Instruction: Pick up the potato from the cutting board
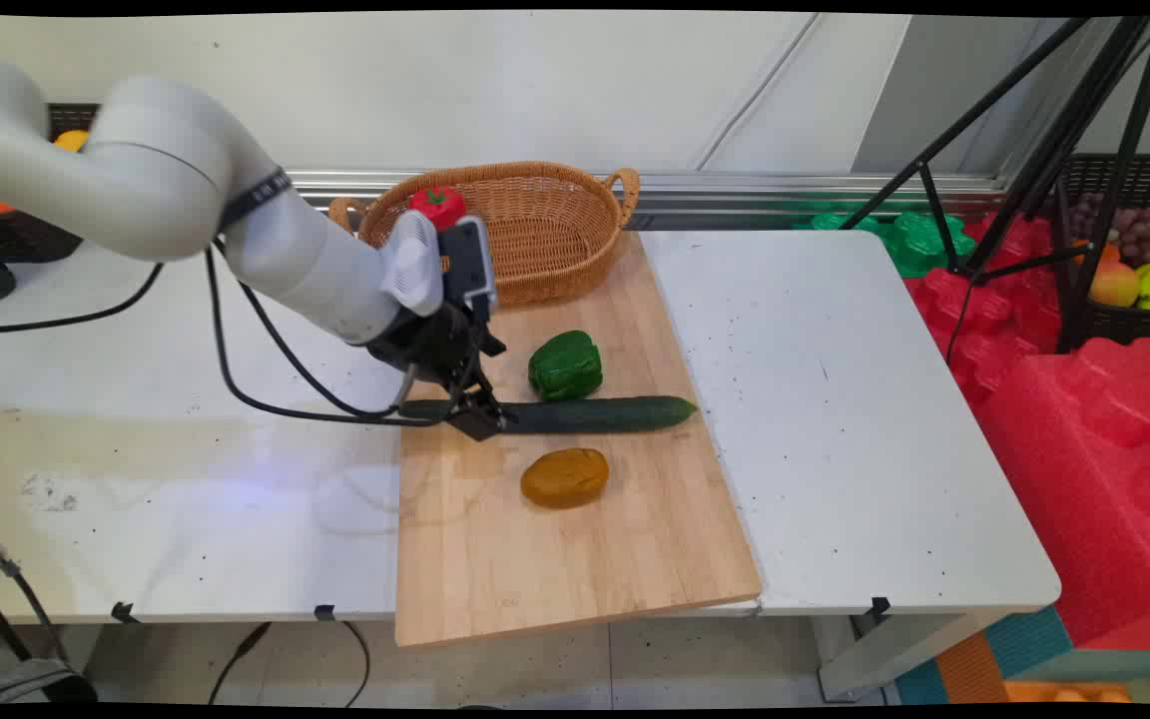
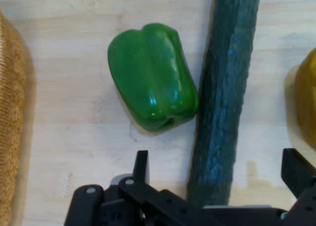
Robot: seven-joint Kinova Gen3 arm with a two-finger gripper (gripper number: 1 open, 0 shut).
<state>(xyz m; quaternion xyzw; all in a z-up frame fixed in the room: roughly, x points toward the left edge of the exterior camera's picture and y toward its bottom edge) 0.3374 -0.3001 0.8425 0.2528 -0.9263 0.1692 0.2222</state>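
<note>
A pale wooden cutting board (image 1: 575, 559) lies on the white surface (image 1: 835, 419). On it rest a long dark green cucumber (image 1: 585, 413), a glossy green bell pepper (image 1: 565, 365) just beside it, an amber-yellow rounded lump (image 1: 564, 477) and a woven wicker basket (image 1: 545, 230) holding a red tomato-like piece (image 1: 436, 205).

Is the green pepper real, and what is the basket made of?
The green pepper looks like plastic: very smooth, glossy, with sharp white glints, though a waxy real one can't be ruled out. The basket looks like woven wicker, tan and matte, its criss-cross strands and twisted handles showing.
</note>
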